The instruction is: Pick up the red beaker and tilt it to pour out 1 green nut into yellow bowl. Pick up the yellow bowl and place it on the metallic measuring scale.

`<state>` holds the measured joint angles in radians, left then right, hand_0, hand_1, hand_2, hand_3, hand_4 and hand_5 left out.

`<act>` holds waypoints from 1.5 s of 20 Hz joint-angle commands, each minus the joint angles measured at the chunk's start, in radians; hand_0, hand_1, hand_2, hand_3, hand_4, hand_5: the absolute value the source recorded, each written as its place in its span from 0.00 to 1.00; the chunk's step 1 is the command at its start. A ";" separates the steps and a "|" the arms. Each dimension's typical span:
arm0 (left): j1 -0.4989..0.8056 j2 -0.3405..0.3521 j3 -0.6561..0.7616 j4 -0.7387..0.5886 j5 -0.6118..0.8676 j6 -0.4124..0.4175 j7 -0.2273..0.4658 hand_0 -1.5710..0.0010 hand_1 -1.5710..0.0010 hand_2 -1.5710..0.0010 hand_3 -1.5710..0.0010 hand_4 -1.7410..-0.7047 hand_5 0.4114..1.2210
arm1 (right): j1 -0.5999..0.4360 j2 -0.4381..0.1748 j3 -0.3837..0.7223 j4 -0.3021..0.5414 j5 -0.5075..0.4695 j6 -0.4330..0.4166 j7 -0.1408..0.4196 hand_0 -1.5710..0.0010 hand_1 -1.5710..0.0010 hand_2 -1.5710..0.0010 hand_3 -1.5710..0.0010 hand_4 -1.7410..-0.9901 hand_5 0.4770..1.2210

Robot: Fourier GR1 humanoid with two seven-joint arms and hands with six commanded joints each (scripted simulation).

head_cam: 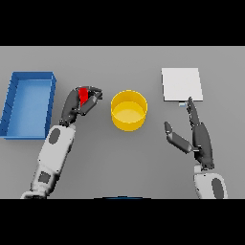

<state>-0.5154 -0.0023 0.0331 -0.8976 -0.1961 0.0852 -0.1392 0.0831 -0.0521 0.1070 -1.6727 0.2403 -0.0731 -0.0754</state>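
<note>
The red beaker is held in my left hand, whose fingers and thumb curl around it; only part of its red body shows between them. It sits just left of the yellow bowl, which stands upright on the table at the centre. No green nut is visible. The metallic measuring scale is a flat pale square at the back right. My right hand rests open on the table in front of the scale, fingers straight and pointing toward it, thumb spread to the left.
A blue rectangular bin lies at the far left, close beside my left arm. Grey table surface surrounds the bowl and lies between both arms.
</note>
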 commanded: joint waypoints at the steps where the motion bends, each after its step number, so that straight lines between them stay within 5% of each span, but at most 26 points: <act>1: 0.007 -0.009 -0.002 -0.005 -0.001 -0.001 -0.007 0.15 0.15 0.14 0.19 0.21 0.91 | 0.002 0.003 0.001 -0.006 -0.001 -0.002 -0.003 1.00 1.00 1.00 1.00 0.64 0.23; 8: 0.013 -0.027 0.022 -0.080 0.067 0.047 -0.037 0.03 0.03 0.03 0.04 0.06 0.88 | 0.016 0.001 0.012 -0.022 0.017 -0.007 -0.018 1.00 1.00 1.00 1.00 0.64 0.23; 14: 0.000 0.042 -0.091 -0.218 -0.011 0.045 0.072 0.01 0.01 0.01 0.01 0.02 0.87 | 0.006 -0.004 0.012 -0.003 0.029 -0.009 -0.017 1.00 1.00 1.00 1.00 0.64 0.25; 15: -0.020 0.065 -0.127 -0.237 -0.049 0.038 0.137 0.01 0.01 0.01 0.01 0.01 0.88 | 0.014 -0.005 0.015 -0.014 0.030 -0.007 -0.020 1.00 1.00 1.00 1.00 0.65 0.25; 23: -0.111 0.172 -0.254 -0.184 -0.164 -0.023 0.236 0.00 0.00 0.00 0.00 0.01 0.87 | 0.010 -0.005 0.016 -0.019 0.036 -0.008 0.015 1.00 1.00 1.00 1.00 0.65 0.27; 30: -0.255 0.253 -0.495 -0.102 -0.443 -0.051 0.347 0.00 0.00 0.00 0.00 0.00 0.91 | 0.018 0.000 0.027 -0.036 0.031 0.005 0.024 1.00 1.00 1.00 1.00 0.64 0.29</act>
<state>-0.7707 0.2498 -0.4612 -0.9996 -0.6377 0.0348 0.2086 0.1007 -0.0518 0.1341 -1.7091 0.2716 -0.0676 -0.0516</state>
